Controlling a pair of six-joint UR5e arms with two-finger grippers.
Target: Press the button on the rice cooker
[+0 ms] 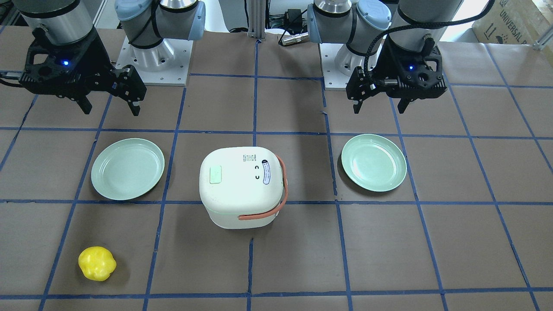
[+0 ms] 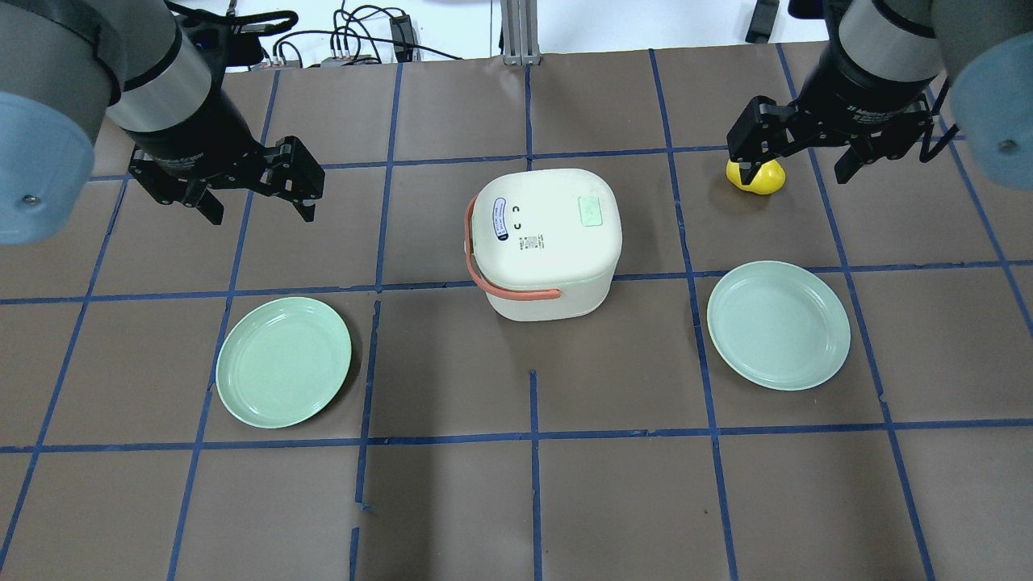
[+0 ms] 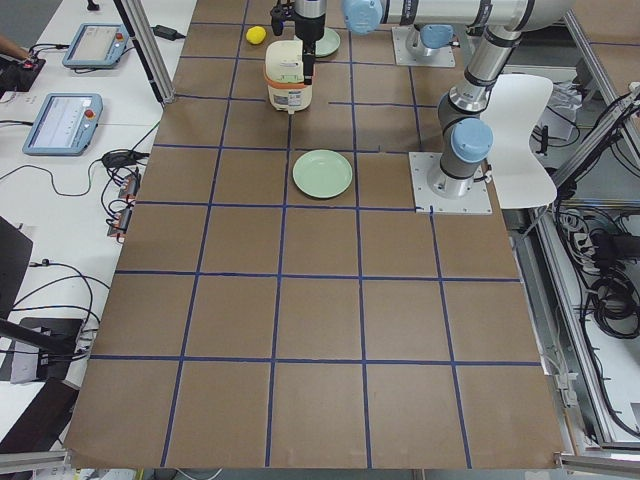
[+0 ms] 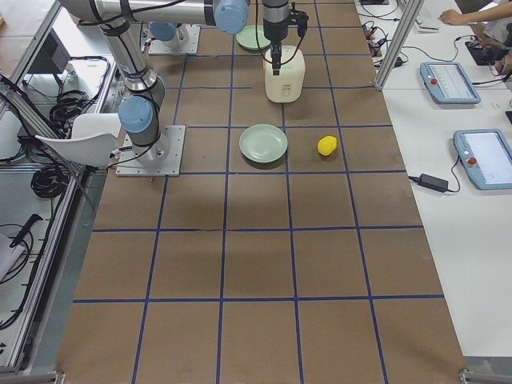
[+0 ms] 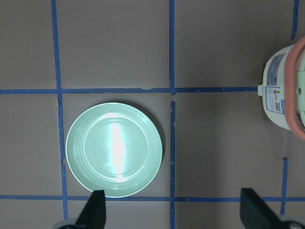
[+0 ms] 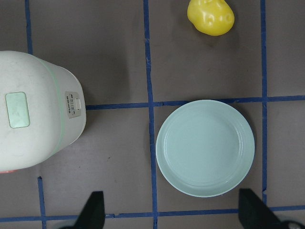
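Observation:
The white rice cooker [image 1: 242, 185] with an orange handle stands mid-table, lid shut; it also shows in the overhead view [image 2: 549, 242]. A pale green panel [image 2: 593, 212] sits on its lid. A small white button [image 6: 75, 104] shows on its side panel in the right wrist view. My left gripper [image 2: 262, 214] is open and empty, high above the table, well left of the cooker [image 5: 286, 90]. My right gripper [image 2: 795, 173] is open and empty, off to the cooker's right. Neither gripper touches the cooker.
A green plate [image 2: 282, 361] lies below my left gripper [image 5: 174, 212]. A second green plate [image 2: 779, 323] lies near my right gripper [image 6: 171, 212]. A yellow toy pepper [image 1: 97, 263] lies at the far side, beyond that plate. Blue tape lines grid the brown table.

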